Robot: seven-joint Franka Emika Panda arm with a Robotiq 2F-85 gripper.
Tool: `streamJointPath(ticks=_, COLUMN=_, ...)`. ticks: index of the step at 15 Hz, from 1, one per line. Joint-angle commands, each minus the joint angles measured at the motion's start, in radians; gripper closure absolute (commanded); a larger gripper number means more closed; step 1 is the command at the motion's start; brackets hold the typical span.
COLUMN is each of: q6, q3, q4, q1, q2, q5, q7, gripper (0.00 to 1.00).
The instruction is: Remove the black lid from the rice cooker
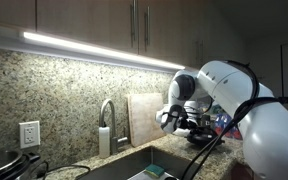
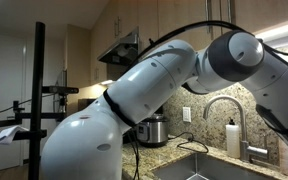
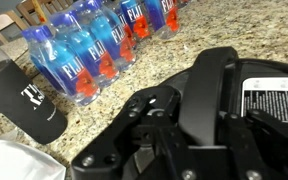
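My tool (image 1: 176,122) is fully closed just above the black lid (image 1: 198,132), on the counter right of the sink (image 1: 119,165). It is possibly pinching the lid; view poor. I set the lid down and let go.

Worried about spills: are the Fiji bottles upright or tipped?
Upright: wrist view shows the Fiji bottles standing on the granite counter, caps up.

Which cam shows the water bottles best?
Wrist view: the bottles fill the upper left, labels readable, standing on the counter. In exterior view 1 the arm partly blocks them; in exterior view 2 none can be made out.
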State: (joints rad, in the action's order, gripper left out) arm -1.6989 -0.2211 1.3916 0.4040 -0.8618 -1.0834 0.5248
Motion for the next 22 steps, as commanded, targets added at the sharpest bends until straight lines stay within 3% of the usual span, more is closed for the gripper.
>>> streamJointPath(ticks=1, q6=0.052, q3=-0.025, q4=-0.082, q1=-0.022, q2=-0.064, q5=-0.020, q7=-0.005, gripper=0.95)
streamJointPath(ticks=4, q6=0.065, q3=-0.031, q4=-0.107, q1=-0.023, q2=-0.102, q5=-0.020, q7=0.005, gripper=0.96)
streamJointPath(ticks=5, q6=0.065, q3=-0.031, q4=-0.110, q1=-0.021, q2=-0.107, q5=-0.017, q7=0.007, gripper=0.70)
streamJointPath(ticks=6, q6=0.071, q3=-0.034, q4=-0.113, q1=-0.020, q2=-0.111, q5=-0.018, q7=0.011, gripper=0.69)
streamJointPath(ticks=16, q6=0.112, q3=-0.042, q4=-0.082, q1=-0.030, q2=-0.092, q5=-0.061, q7=0.049, gripper=0.05)
streamJointPath(ticks=18, q6=0.115, q3=-0.038, q4=-0.086, q1=-0.035, q2=-0.101, q5=-0.064, q7=0.066, gripper=0.00)
streamJointPath(ticks=22, q6=0.128, q3=-0.031, q4=-0.052, q1=-0.054, q2=-0.075, q5=-0.107, q7=0.096, gripper=0.00)
